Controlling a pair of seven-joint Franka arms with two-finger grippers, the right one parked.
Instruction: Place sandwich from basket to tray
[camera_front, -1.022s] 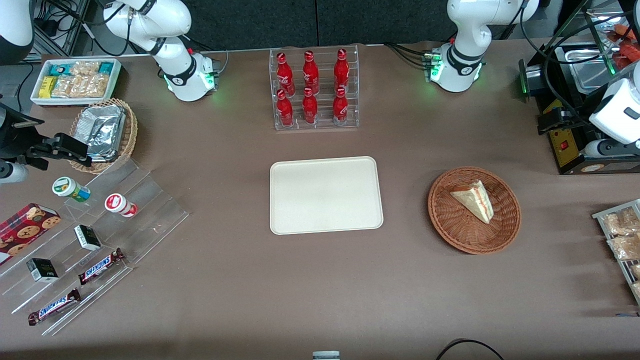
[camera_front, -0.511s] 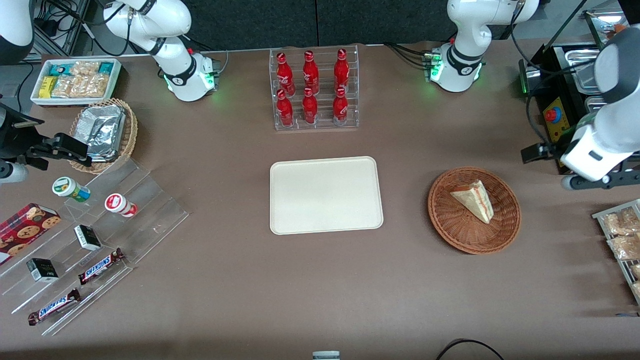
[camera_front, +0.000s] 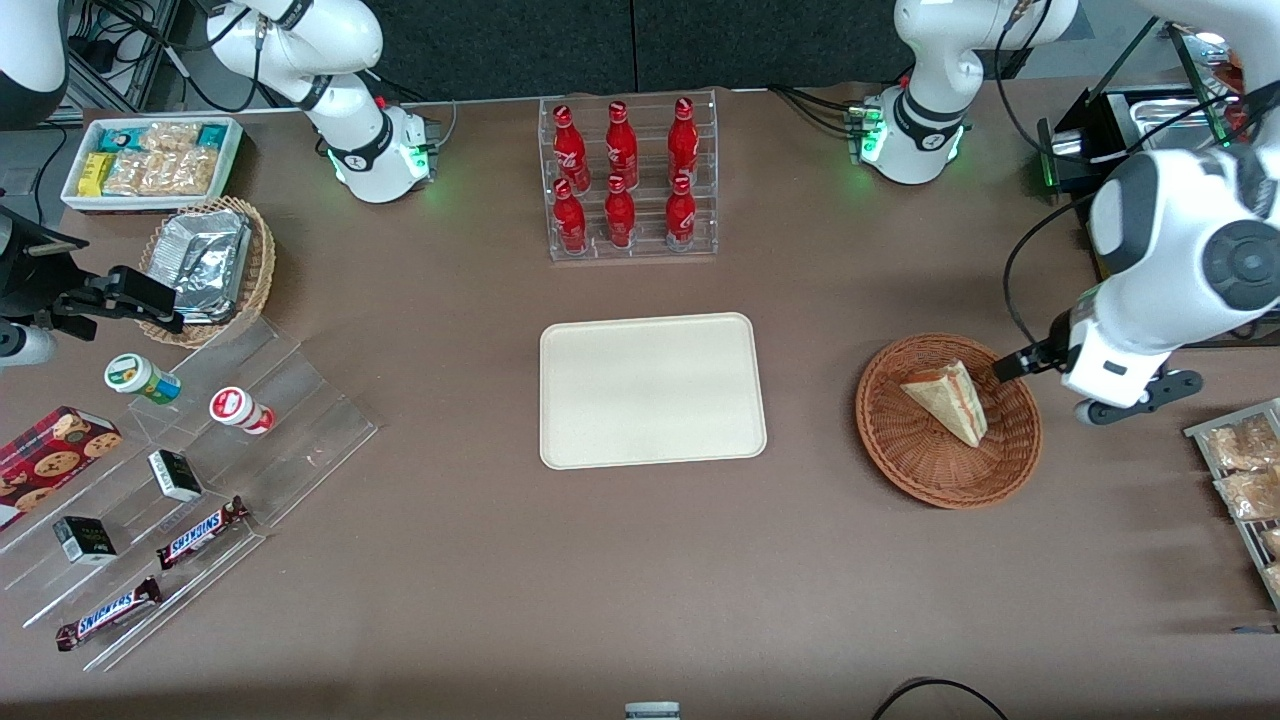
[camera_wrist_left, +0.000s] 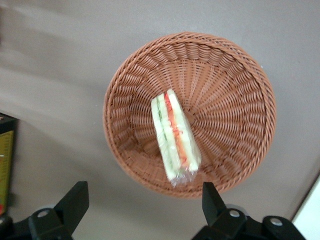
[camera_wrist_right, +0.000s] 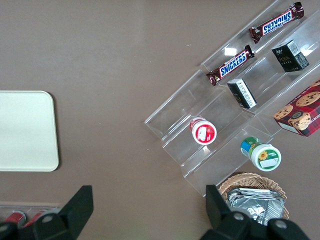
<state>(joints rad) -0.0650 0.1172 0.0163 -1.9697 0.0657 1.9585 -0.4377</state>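
Note:
The sandwich (camera_front: 948, 398) is a pale bread wedge with red and green layers, lying in the reddish-brown wicker basket (camera_front: 905, 450). The cream tray (camera_front: 652, 390) lies flat at the table's middle, bare, toward the parked arm's end from the basket. My left gripper (camera_front: 1108, 388) hangs high above the table just outside the basket's rim, on the working arm's side. In the left wrist view its fingers (camera_wrist_left: 75, 200) stand wide apart, so the gripper (camera_wrist_left: 144, 202) is open and empty over bare table beside the basket (camera_wrist_left: 235, 100) and sandwich (camera_wrist_left: 175, 135). The tray also shows in the right wrist view (camera_wrist_right: 25, 130).
A clear rack of red bottles (camera_front: 628, 178) stands farther from the camera than the tray. A rack of snack packets (camera_front: 1240, 470) sits at the working arm's end. A tan foil-packet basket (camera_front: 205, 265), white snack bin (camera_front: 150, 160) and acrylic steps (camera_front: 200, 480) lie toward the parked arm's end.
My left arm has swung in from the working arm's end of the table toward the basket, now hanging by its rim. Sandwich, basket and tray have not moved.

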